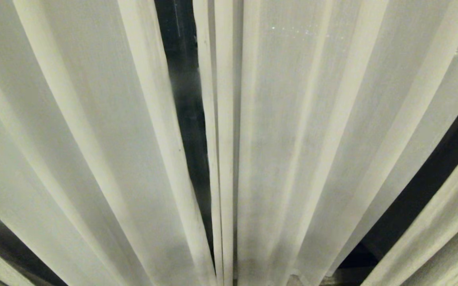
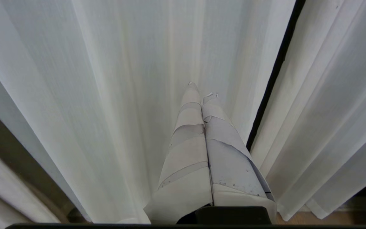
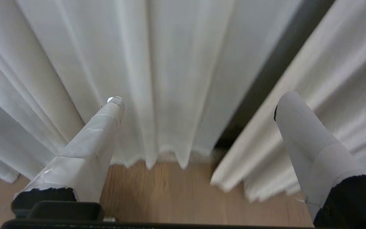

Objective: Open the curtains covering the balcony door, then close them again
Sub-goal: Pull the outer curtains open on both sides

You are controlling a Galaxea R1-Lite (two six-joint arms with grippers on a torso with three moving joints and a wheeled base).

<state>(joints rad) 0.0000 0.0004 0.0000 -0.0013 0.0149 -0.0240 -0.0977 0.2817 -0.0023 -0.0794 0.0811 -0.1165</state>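
The left gripper (image 2: 202,90) is sitting parked with its two taped fingers pressed together, holding nothing. Ahead of those fingertips the curtains (image 2: 132,95) are hanging as a pleated cream wall, and a thin dark slit is showing just off to one side of them, where two panels are meeting.

In the head view the same curtains are filling the whole frame, their folds running top to bottom. A narrow dark gap near the middle is letting a strip of the balcony door (image 1: 183,99) show through. Neither arm is appearing in that view.

The right gripper (image 3: 199,98) is hanging with its fingers spread as wide as they go, empty, above the wood floor (image 3: 170,194). Between and beyond its two fingertips the hems are ending just above the floor, and the dark gap between panels is lying closer to one finger (image 3: 300,127) than to the other (image 3: 103,124).

Judging from this, the curtains are largely drawn and the right arm is the one placed to work. The panel edge beside the gap is running vertically, so the fingers would need to straddle that edge and pinch across the fold before dragging it sideways.
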